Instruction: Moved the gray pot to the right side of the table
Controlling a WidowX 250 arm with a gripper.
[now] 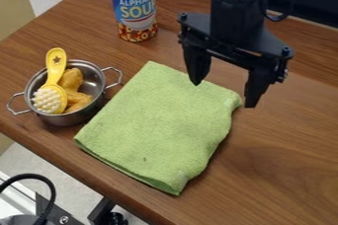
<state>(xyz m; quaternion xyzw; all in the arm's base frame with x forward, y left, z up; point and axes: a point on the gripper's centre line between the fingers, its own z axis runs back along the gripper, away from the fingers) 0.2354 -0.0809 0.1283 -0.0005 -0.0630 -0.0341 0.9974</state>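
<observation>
Gray metal shines on a brown wooden table (284, 169) as a two-handled pot (97, 82) sits just left of a green cloth (158, 125), its nearer handle close to the fabric's edge but apart from it. The pot stands upright and carries a full load: a yellow brush (57, 69) with white bristles (head down in the pot, handle rising past the rim) lies against golden-brown toy food (72, 78). Beyond the cloth's far corner, a soup can (135, 9) with a blue and red label stands upright. Overhead, the black gripper (223, 94) hangs pointing down at the cloth's upper right side, well apart from the pot, its two fingers spread wide. One fingertip shows against the green fabric near its far edge; the other shows just past the cloth's right-hand corner. The cloth itself lies folded and slightly askew, a small dark mark on its near half and a pale tag at its lower corner. Off the table's edge, below and to the left of the cloth, a black cable (51, 189) curves.
</observation>
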